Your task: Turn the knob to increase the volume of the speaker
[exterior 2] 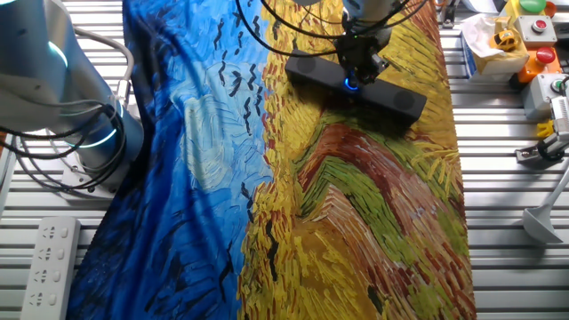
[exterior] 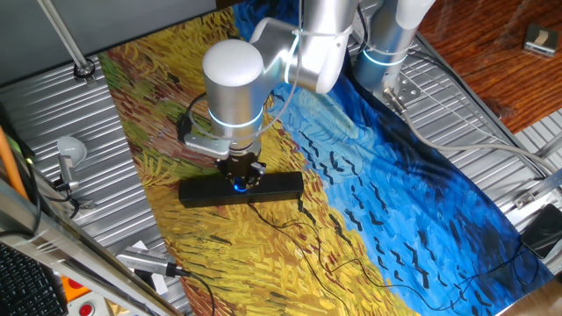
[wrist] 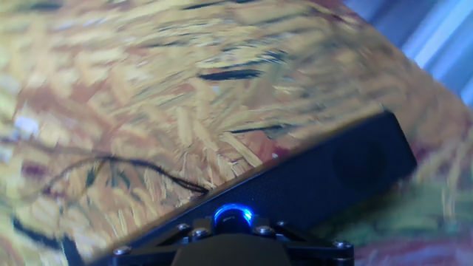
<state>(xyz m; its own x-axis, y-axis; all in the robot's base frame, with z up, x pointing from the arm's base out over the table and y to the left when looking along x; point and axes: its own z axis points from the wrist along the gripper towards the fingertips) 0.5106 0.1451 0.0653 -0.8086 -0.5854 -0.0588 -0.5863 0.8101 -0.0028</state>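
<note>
The speaker (exterior: 241, 189) lies flat on a painted cloth (exterior: 378, 184) that covers the middle of the counter (exterior: 492, 114), on the yellow part of the print, with its long side running left to right in one fixed view. The knob (exterior: 239, 184) sits at the middle of the bar and glows blue. The arm (exterior: 263, 70) reaches down from the far right, and its jaws (exterior: 241, 178) stand straight over the knob, right at it; whether they are closed on it or only beside it I cannot tell, since the hand hides the tips. From the other fixed view the blue glow (exterior 2: 351, 84) shows just below the hand, with the bar (exterior 2: 356, 84) stretching out on both sides. The hand view is blurred: the knob (wrist: 233, 216) shines at the bottom centre, and a thin black cable (wrist: 133, 166) trails across the cloth to the left. A grey ladle lies on the bare counter at the far left.
</note>
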